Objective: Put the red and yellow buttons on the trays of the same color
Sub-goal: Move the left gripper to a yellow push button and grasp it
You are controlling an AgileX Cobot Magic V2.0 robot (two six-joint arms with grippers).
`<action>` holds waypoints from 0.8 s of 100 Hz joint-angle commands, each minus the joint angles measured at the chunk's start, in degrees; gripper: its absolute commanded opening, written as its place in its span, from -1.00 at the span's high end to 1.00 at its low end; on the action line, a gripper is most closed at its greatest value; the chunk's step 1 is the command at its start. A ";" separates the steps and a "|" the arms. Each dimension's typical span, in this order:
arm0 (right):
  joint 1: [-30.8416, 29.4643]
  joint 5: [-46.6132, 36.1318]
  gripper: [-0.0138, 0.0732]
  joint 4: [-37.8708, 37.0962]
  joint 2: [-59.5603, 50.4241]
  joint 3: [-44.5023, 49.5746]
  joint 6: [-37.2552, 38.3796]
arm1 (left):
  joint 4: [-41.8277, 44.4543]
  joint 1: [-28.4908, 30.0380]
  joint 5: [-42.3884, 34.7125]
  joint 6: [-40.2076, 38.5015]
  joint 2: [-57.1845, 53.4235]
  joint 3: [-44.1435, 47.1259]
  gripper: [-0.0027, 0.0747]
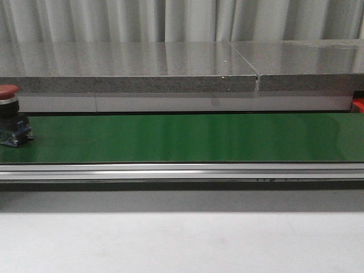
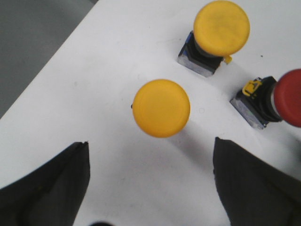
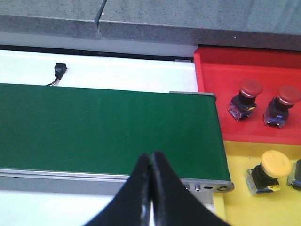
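Buttons wait at both ends of the green belt.

Front view: one red button stands on the green belt at its far left edge. Left wrist view: the left gripper is spread wide and empty over a white surface, just short of a yellow button; another yellow button and a red one lie beyond. Right wrist view: the right gripper is pressed closed (nothing in it) over the belt; the red tray holds two red buttons, the yellow tray a yellow-capped button.
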 commanded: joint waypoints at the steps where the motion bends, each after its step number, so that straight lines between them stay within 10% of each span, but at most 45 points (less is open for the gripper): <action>1: 0.04 -3.57 0.84 0.47 0.00 -1.51 -0.70 | -0.31 0.17 -2.97 0.30 -0.11 -3.85 -0.46; 57: 0.04 -3.57 0.84 0.47 0.00 -1.51 -0.70 | -0.31 0.17 -0.67 0.53 8.46 -10.43 -0.42; 80: 0.04 -3.57 0.84 0.47 0.00 -1.51 -0.70 | -0.43 0.17 -0.06 0.53 8.59 -10.43 0.29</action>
